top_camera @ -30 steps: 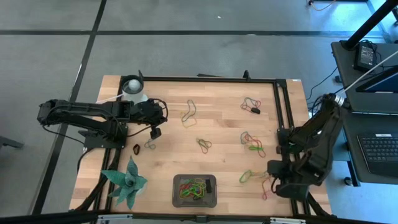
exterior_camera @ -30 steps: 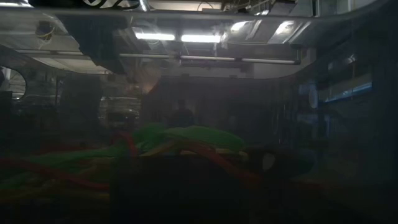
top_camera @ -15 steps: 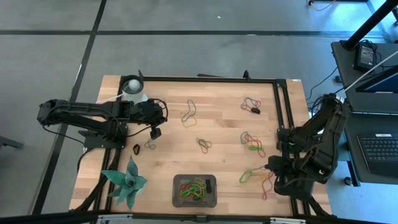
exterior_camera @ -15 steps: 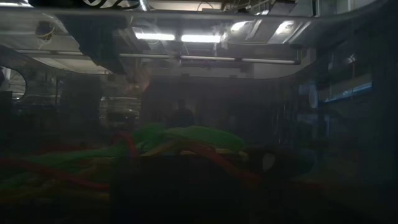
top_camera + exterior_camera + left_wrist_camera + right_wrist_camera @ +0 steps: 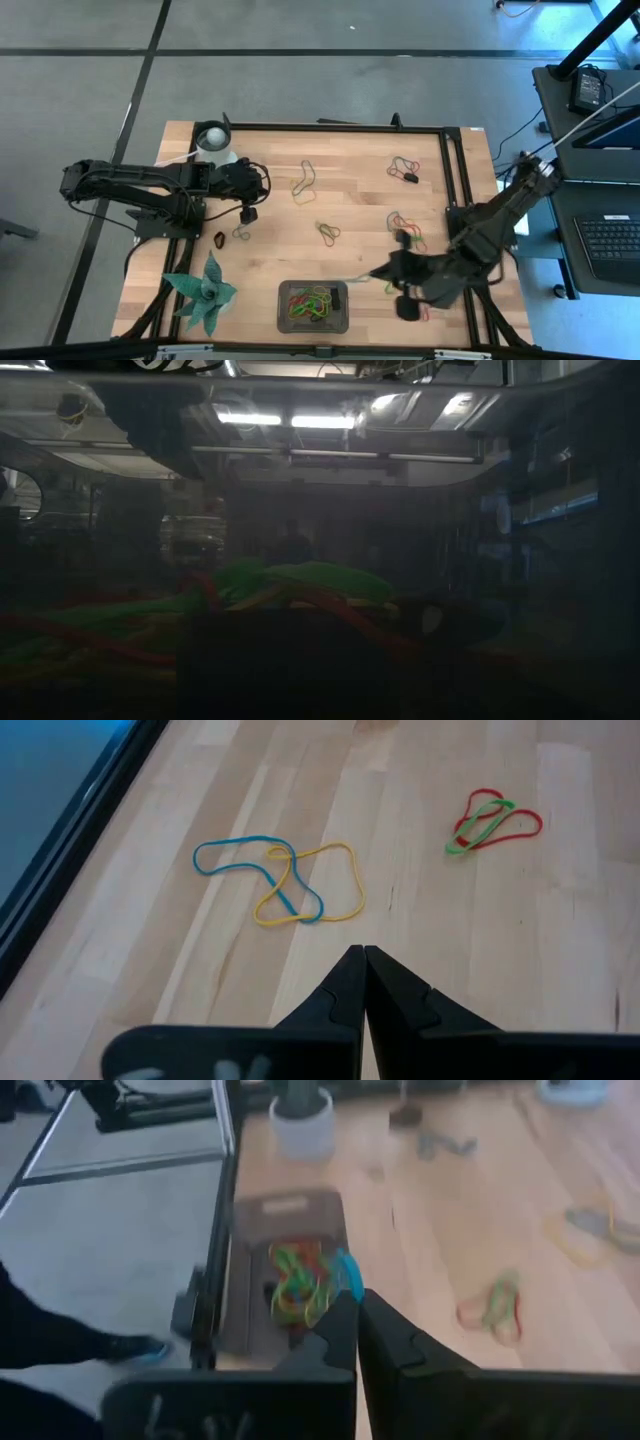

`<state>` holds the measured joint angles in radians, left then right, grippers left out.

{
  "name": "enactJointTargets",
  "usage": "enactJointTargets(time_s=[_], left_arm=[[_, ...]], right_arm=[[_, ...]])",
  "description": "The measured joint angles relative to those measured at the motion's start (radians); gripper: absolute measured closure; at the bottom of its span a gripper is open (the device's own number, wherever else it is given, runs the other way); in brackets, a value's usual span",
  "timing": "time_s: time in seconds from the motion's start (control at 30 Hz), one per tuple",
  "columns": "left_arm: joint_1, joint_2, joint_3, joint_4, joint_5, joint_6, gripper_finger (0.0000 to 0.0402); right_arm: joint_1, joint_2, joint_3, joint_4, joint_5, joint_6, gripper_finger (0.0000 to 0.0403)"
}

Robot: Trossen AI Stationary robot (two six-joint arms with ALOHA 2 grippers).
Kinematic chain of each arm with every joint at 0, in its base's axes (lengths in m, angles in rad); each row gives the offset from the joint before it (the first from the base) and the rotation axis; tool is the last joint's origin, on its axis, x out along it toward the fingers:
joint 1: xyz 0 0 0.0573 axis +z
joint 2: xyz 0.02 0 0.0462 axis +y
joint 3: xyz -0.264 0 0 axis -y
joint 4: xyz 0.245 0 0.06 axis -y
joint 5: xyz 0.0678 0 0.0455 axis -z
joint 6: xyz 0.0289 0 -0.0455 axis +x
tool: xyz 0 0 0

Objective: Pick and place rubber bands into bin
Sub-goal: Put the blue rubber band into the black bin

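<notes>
Near the surface's [image 5: 270,215] front edge, right claw [image 5: 372,274], closed, apparently pinches a rubber band [image 5: 349,1275] beside the bin [image 5: 313,307]; left claw [image 5: 251,213] closed, empty.

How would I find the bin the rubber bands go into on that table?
Look along the wooden table's near edge, right of the spiky green plant. There sits the bin, a shallow dark grey tray. Unlike the white cup at the far corner, it holds a tangle of coloured bands.

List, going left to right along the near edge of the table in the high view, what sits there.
Green spiky artificial plant → shallow dark grey rectangular tray holding coloured rubber bands → right gripper, fingers shut on a band.
</notes>
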<state>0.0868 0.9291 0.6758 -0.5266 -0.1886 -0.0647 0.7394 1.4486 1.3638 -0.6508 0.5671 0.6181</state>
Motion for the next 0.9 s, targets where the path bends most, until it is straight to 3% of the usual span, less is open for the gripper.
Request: enactJointTargets(time_s=[0.27, 0.5, 0.7, 0.9], left_arm=[[0.000, 0.000, 0.000, -0.001, 0.000, 0.000, 0.0398], [0.000, 0.000, 0.000, -0.004, 0.000, 0.000, 0.0398], [0.000, 0.000, 0.000, -0.023, 0.000, 0.000, 0.0398], [0.000, 0.000, 0.000, -0.031, 0.000, 0.000, 0.0398]], right_arm=[[-0.096, 0.303, 0.365, -0.012, -0.005, -0.153, 0.0403], [-0.133, 0.543, 0.612, -0.064, -0.020, -0.141, 0.0403], [-0.146, 0.688, 0.692, -0.067, -0.063, -0.032, 0.0403], [-0.153, 0.780, 0.693, -0.092, -0.193, 0.157, 0.0403]])
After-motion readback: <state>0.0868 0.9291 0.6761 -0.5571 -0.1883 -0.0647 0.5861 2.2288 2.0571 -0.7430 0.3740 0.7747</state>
